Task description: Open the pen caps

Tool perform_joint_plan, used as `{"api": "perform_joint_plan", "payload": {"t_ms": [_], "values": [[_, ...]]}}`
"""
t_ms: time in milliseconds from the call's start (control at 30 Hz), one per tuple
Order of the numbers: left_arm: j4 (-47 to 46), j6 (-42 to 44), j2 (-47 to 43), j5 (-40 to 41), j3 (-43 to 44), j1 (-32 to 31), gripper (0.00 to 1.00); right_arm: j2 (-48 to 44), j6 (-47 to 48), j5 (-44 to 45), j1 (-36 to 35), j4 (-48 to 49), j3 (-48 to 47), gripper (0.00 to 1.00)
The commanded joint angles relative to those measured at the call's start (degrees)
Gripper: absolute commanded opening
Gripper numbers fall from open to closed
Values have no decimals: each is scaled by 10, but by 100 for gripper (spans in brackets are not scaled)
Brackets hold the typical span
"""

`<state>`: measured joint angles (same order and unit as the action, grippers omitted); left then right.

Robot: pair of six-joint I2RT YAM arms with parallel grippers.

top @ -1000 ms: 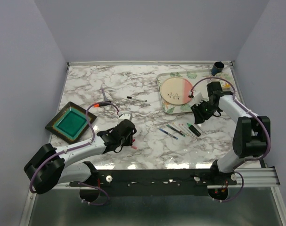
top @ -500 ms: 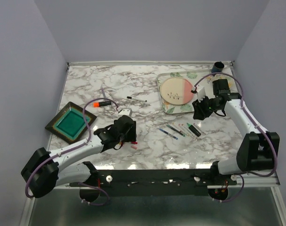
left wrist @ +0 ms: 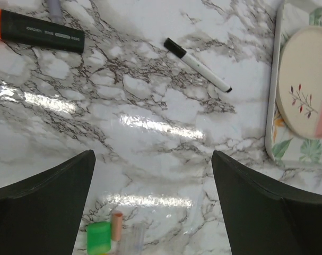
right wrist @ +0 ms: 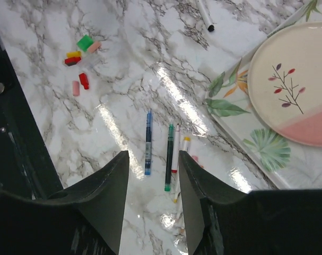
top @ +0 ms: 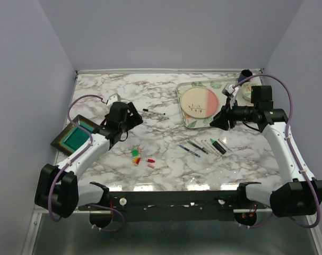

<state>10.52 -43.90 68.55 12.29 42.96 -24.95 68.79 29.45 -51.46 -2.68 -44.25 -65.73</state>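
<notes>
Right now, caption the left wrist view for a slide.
Open left gripper near green plastic cap; orange-ended black highlighter beyond.

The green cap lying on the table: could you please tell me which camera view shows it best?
The right wrist view: the green cap lies whole and unobstructed among the other loose caps. The left wrist view shows it larger but right at the bottom edge. The top view gives only a small green speck.

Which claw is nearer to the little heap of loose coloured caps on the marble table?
Left. The left claw hangs just beyond the loose caps, towards the far edge; the right claw is well off to their right, by the tray.
</notes>
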Motion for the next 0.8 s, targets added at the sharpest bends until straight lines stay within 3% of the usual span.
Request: {"api": "perform_joint_plan", "payload": {"t_ms": [0, 300, 467, 767], "values": [[18, -76, 65, -46, 60, 79, 99, 1, -22, -27, -2, 30, 33, 50], [134, -164, 188, -8, 160, 169, 99, 0, -6, 3, -3, 42, 54, 50], [222, -198, 289, 19, 259, 186, 98, -4, -6, 12, -2, 42, 54, 50], [295, -255, 358, 76, 333, 201, 90, -10, -9, 19, -2, 43, 54, 50]]}}
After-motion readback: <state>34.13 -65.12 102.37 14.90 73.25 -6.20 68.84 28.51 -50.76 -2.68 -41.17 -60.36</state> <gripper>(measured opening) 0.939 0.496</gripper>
